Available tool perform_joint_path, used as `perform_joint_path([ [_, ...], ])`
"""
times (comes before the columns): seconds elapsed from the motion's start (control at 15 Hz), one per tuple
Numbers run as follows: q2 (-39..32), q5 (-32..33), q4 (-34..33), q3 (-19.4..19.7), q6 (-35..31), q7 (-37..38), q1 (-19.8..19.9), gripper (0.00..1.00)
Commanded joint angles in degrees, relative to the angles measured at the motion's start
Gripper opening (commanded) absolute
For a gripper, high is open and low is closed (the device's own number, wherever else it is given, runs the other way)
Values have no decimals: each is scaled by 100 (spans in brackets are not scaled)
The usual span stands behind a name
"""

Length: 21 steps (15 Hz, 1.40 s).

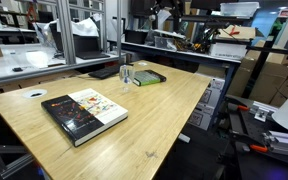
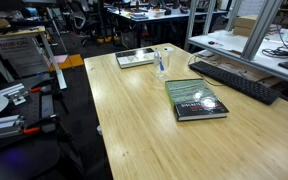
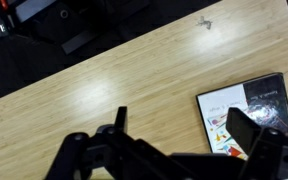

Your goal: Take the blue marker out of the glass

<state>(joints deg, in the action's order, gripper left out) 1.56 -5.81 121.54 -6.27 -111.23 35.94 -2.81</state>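
The tool (image 3: 182,125) hangs spread and empty over the table (image 3: 94,90), the blue marker (image 2: 161,62) stands in the glass (image 1: 125,77) toward the far end, and an off-centre approach could knock the light glass over.

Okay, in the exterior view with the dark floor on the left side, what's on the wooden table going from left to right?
larger dark-covered book → glass with the blue marker standing in it → green flat book
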Motion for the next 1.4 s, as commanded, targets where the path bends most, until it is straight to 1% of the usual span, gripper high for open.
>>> perform_joint_path([
  [0.0,-302,-315,-388,94,33,938,-28,100],
  [0.2,-388,-602,-447,209,-86,1598,7,100],
  [0.53,-146,-1219,-198,470,-530,2356,105,100],
  [0.6,-327,-932,-360,466,-301,2087,78,100],
  [0.73,-297,-1071,-354,493,-371,2226,93,100],
  [1.0,-338,-1121,-358,504,-474,2308,101,100],
  [1.07,-528,-1146,-502,555,-520,2459,146,100],
  [1.33,-1075,-1506,-938,824,-617,2328,368,100],
])
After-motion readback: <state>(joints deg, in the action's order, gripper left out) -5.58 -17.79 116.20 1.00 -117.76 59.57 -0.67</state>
